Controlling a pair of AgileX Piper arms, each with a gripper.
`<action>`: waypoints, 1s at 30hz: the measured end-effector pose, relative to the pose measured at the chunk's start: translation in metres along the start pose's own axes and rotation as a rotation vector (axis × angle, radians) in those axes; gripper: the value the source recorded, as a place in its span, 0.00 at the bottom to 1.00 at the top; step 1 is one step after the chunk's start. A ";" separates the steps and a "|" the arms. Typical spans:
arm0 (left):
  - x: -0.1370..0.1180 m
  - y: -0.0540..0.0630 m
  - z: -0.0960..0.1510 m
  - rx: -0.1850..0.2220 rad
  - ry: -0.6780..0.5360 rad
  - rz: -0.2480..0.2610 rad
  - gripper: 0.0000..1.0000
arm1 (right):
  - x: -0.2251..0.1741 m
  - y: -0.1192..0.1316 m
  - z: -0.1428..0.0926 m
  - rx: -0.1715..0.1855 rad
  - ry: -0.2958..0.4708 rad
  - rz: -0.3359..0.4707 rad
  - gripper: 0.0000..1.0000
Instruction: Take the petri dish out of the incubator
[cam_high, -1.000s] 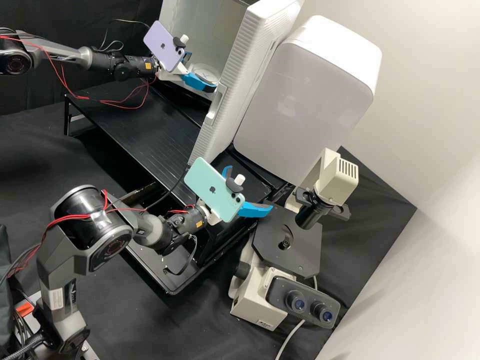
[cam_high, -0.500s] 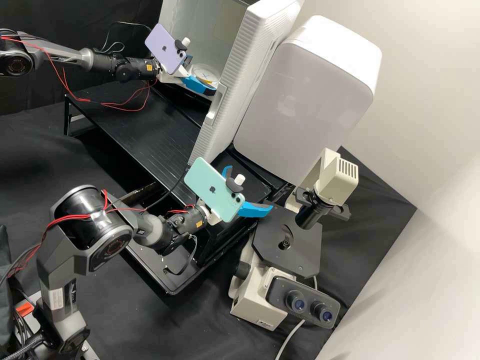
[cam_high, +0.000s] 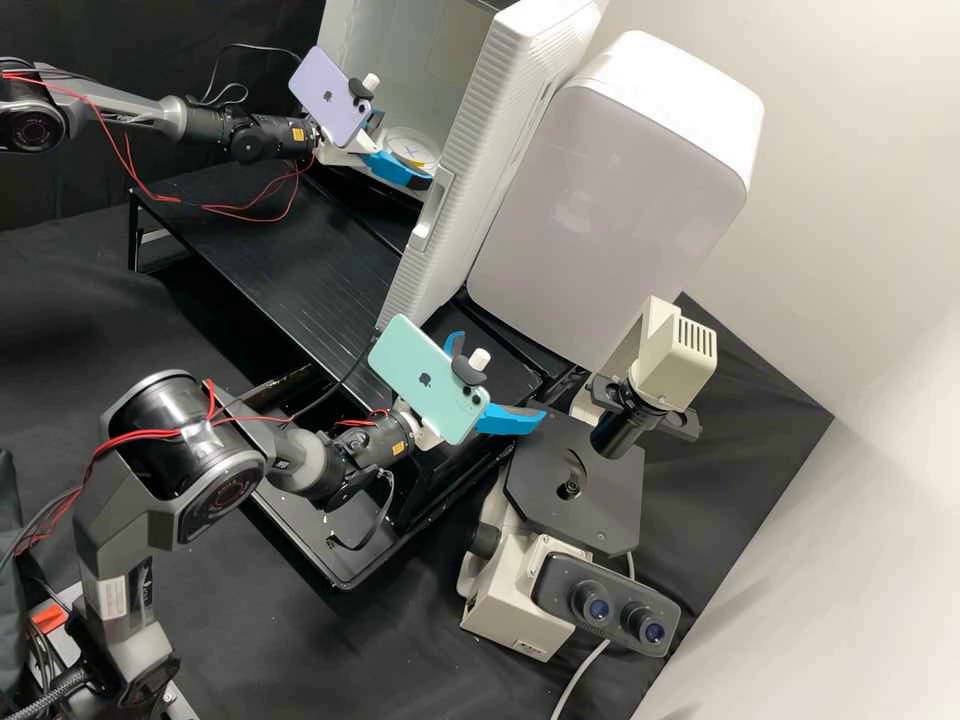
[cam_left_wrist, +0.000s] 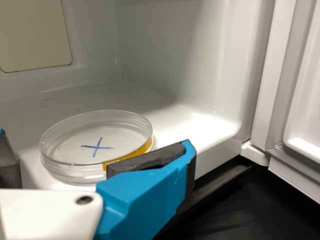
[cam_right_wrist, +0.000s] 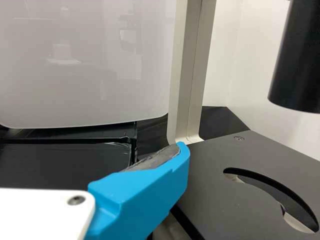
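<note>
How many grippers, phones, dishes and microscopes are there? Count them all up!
Grippers: 2 (left gripper, right gripper)
Phones: 2 (purple phone, mint phone)
Dishes: 1 (petri dish)
Microscopes: 1 (microscope)
Total: 6

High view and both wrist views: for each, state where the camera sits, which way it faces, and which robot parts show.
High view: fixed off the arms, looking forward and down; both arms, left gripper, right gripper, incubator, microscope.
Left wrist view: on the left wrist, facing into the incubator at the petri dish; own blue finger shows.
Right wrist view: on the right wrist, facing the microscope stage; own blue finger shows.
Shared: high and left wrist views both show the petri dish.
</note>
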 end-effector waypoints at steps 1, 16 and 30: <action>0.000 0.000 0.000 0.000 0.000 0.000 0.00 | 0.000 0.000 0.000 0.000 0.000 0.000 1.00; 0.000 -0.003 0.001 0.019 -0.013 -0.004 0.00 | 0.000 0.000 0.000 0.000 0.000 0.000 1.00; -0.001 -0.002 0.001 0.020 -0.014 0.003 0.00 | 0.000 0.000 0.000 0.000 0.000 0.000 1.00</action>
